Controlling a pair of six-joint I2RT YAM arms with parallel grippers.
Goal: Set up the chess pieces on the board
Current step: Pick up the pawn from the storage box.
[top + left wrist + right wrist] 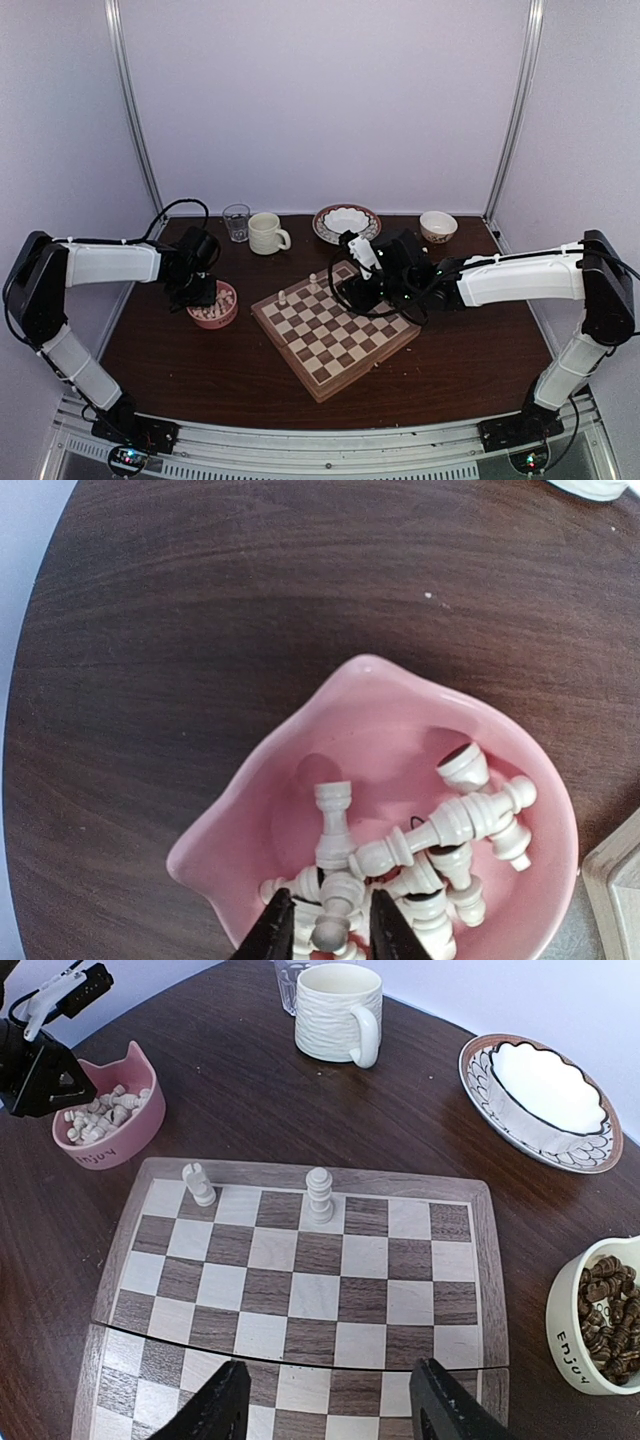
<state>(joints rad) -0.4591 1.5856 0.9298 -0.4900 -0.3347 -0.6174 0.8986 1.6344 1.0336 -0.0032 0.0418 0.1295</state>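
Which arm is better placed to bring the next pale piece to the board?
Left. The left arm has its jaws down in the pink bowl, either side of a pale piece. The right arm hovers over the board with empty open jaws, away from that bowl.

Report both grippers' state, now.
Left gripper: astride a chess piece in the pink bowl; grip cannot be told.
Right gripper: open, empty, over the board.

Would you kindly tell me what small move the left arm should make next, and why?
Probably close the left gripper on the cream chess piece sitting between its fingers in the pink bowl, then lift it straight up. The fingers straddle that piece with slight gaps showing, and the board holds only two pieces, so more are needed there.
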